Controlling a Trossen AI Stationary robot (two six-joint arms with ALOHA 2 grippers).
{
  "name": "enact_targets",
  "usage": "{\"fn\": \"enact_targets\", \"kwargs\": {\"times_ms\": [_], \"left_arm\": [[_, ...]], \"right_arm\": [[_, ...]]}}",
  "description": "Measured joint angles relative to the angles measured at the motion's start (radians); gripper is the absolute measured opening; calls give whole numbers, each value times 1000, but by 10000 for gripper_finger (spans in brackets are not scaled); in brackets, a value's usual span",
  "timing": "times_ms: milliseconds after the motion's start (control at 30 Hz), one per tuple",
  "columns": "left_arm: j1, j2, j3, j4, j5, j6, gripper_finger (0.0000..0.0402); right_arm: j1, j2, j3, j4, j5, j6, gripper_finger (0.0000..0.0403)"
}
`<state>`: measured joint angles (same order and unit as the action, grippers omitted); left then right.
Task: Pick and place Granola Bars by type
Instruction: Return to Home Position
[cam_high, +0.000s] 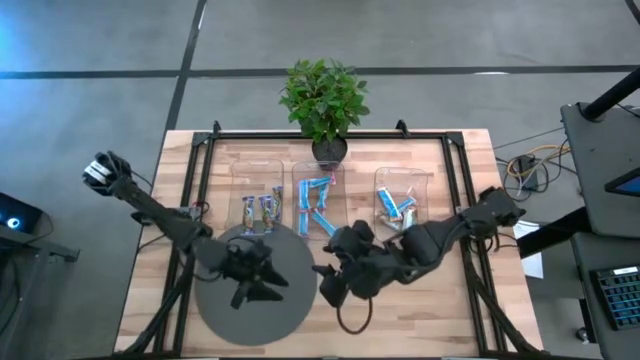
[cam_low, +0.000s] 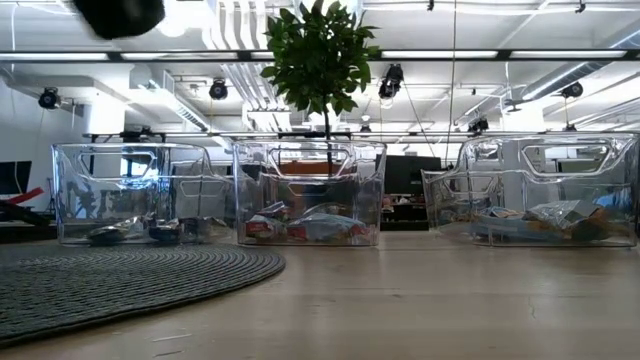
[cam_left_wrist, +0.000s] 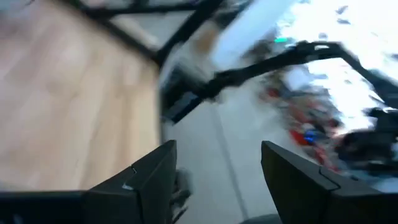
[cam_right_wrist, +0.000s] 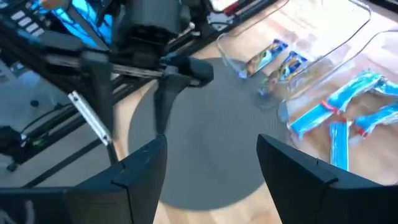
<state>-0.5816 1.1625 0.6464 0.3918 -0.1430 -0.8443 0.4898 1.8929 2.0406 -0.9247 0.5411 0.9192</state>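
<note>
High view: three clear plastic bins sit in a row on the wood tabletop (cam_high: 440, 320), just in front of the potted plant (cam_high: 322, 95).
- Middle bin (cam_high: 296, 200), straight before the plant: blue-and-white bars (cam_high: 320, 222) in glossy foil. One lies crosswise, the rest diagonal or pointing toward the plant.
- Left bin (cam_high: 236, 190): multicoloured bars (cam_high: 250, 213), long axes pointing toward the plant side.
- Right bin (cam_high: 420, 185): light-blue bars (cam_high: 386, 202), slanted.
- Round grey mat (cam_high: 225, 320) lies on the side of the left bin away from the plant.
- Left gripper (cam_high: 247, 288) is over the mat. Right gripper (cam_high: 332, 285) is just off the mat's rim, across the middle bin from the plant.

Low view: bins side-on, showing wall height and moulded handle cut-outs. Wrappers lie flat on the bin floors, with red print showing in the middle bin. The mat's ribbed weave is visible.

Left wrist view: blurred. Fingers (cam_left_wrist: 143, 180) are spread and empty, with the tabletop edge beyond.

Right wrist view: fingers (cam_right_wrist: 140, 171) are spread and empty above the mat. The wrapper print in the left and middle bins shows clearly.
</note>
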Motion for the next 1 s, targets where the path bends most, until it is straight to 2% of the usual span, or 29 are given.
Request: {"fn": "enact_targets", "kwargs": {"times_ms": [100, 300, 433, 500, 733, 1000], "left_arm": [[92, -9, 0, 70, 103, 68, 216], [245, -83, 0, 78, 205, 141, 216], [367, -156, 0, 64, 383, 152, 216], [421, -200, -5, 22, 425, 150, 216], [582, -346, -20, -186, 409, 177, 216], [630, -454, -74, -189, 328, 276, 216]], "right_arm": [[-25, -18, -83, 93, -66, -7, 238], [-118, -84, -347, 451, -330, -68, 240], [-220, -201, -536, 668, -404, -148, 237], [-281, -272, -631, 734, -437, -188, 235], [-468, -499, -923, 1001, -594, -335, 241], [-535, -726, -1156, 1026, -601, -421, 238]]}}
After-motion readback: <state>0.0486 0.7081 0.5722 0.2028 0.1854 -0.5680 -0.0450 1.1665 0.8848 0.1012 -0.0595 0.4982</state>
